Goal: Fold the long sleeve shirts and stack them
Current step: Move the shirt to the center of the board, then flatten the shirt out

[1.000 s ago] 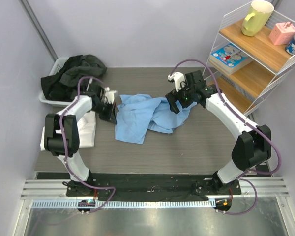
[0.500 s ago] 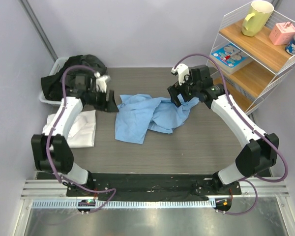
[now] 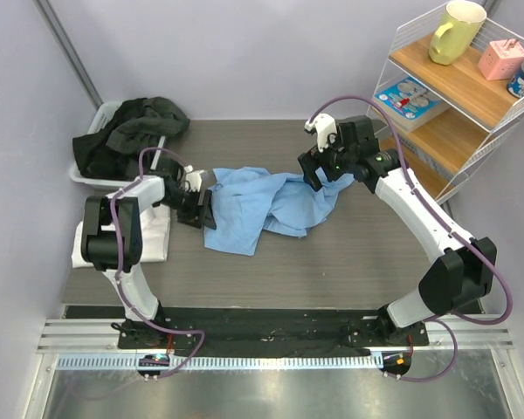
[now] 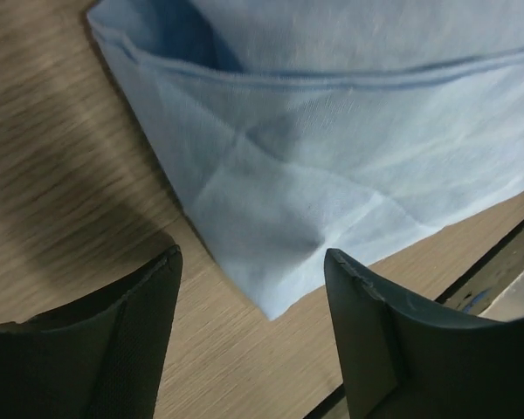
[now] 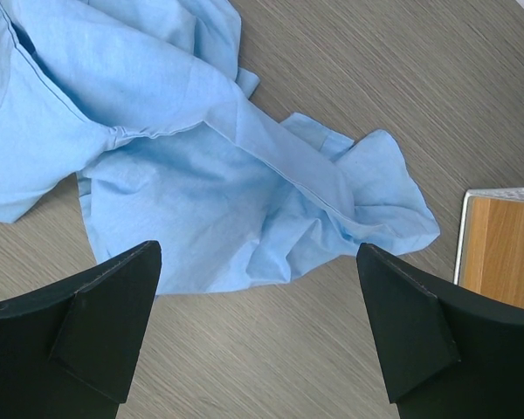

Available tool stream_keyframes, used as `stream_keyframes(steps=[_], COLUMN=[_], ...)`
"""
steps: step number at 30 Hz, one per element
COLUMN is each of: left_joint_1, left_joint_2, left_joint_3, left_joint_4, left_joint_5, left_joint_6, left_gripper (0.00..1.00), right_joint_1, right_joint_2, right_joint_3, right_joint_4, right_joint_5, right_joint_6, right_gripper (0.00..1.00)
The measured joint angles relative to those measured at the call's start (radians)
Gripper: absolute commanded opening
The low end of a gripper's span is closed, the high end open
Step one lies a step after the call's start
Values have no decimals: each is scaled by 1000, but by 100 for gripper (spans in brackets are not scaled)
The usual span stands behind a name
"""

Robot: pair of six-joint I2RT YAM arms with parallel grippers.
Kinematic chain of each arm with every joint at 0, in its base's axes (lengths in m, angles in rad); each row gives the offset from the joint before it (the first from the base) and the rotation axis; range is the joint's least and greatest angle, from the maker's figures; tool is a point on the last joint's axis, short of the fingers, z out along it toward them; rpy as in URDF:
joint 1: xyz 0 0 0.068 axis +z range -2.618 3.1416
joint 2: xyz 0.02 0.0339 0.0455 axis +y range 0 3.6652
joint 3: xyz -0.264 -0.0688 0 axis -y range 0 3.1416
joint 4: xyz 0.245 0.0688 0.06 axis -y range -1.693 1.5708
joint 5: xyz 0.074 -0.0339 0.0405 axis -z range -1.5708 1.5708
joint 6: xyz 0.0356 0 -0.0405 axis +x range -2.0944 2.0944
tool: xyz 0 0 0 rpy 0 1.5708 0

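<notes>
early in the job: the light blue shirt (image 3: pixel 264 205) lies unfolded in a crumpled heap at the middle of the worktop (image 3: pixel 349 253), its thin cloth creased and bunched thickest toward the right. the white shirt (image 3: pixel 155 234) lies flat at the worktop's left edge, partly under the left arm, and appears to be folded already. the left gripper (image 3: pixel 203 209) sits low at the blue shirt's left edge, jaws apart and empty, a creased corner of cloth just ahead of them. the right gripper (image 3: pixel 316 177) hovers over the rumpled right side, jaws wide apart, holding nothing. by the look of it, spreading, folding and stacking the blue shirt all remain.
</notes>
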Motion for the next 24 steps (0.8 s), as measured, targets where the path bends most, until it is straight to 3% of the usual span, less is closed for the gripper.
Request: stream_keyframes(steps=[2,3,5,10,17,20,24], left_joint_1=[0,0,0,17,18,-47,-215], left_joint_2=[22,31,53,24,-114,-169,-178], left_joint_3=[21,25,31,108,636,820,978], left_joint_4=[15,30,42,-10,-39,-34,-48], left_joint_5=[18,20,23,21,29,41,74], left_joint_6=[-2,-5,-6,-4,-30,-24,-14], left_gripper=[34,13,0,0,0,0,0], right_joint_1=[0,0,0,-1,-5,-14,-25], right_joint_2=[0,0,0,0,0,-3,-9], right_joint_3=[0,0,0,-2,-4,-4,24], right_joint_4=[-4,-5,-9,-13,-13,-10,4], right_joint_5=[0,1,2,4,1,-26,-91], right_joint_6=[-1,-1,-4,-7,-23,-42,-51], right_gripper=[100,100,100,100,100,100,100])
